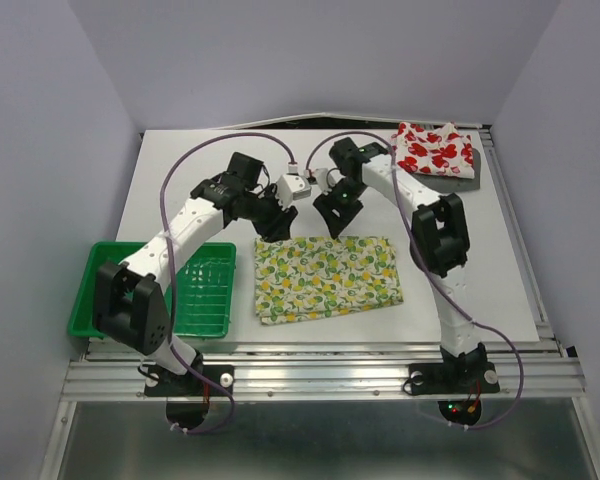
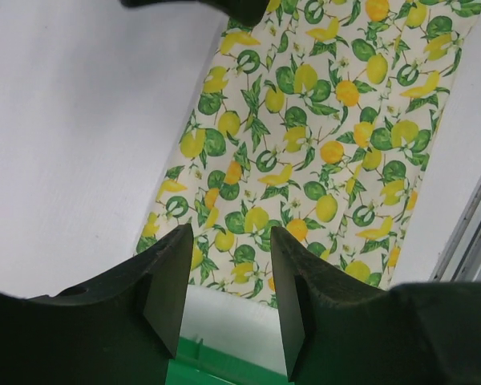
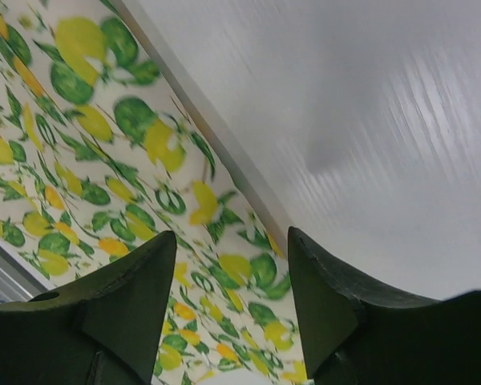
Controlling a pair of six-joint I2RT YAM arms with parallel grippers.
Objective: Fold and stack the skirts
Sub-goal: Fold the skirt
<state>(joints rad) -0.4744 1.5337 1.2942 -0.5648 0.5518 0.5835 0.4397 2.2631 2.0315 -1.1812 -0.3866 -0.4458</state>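
Yellow lemons and green leaves covered the lemon skirt [image 1: 326, 278], which lay folded into a flat rectangle at the middle of the bench [image 1: 490, 270], toward its near edge. Both claws hung just over the skirt's far edge.

The left arm rose from the near left corner and slanted inward, so that the left claw [image 1: 275, 230] pointed down near the skirt's far left corner. The right arm climbed from the near right, bent at the elbow and angled back left, with the right claw [image 1: 331, 222] close beside the other. Each claw stood partly open and gripped nothing.

The left wrist view alone showed bare bench and a sliver of green tray [image 2: 224, 373] in the gap between its fingers [image 2: 168, 289]. The right wrist view showed the skirt's layered edge running across white bench.

Only the top view took in the red-print skirt [image 1: 435, 148] at the far right corner, lying on the grey skirt [image 1: 465, 168], and the whole tray at the near left. There were three skirts, one tray and two arms.
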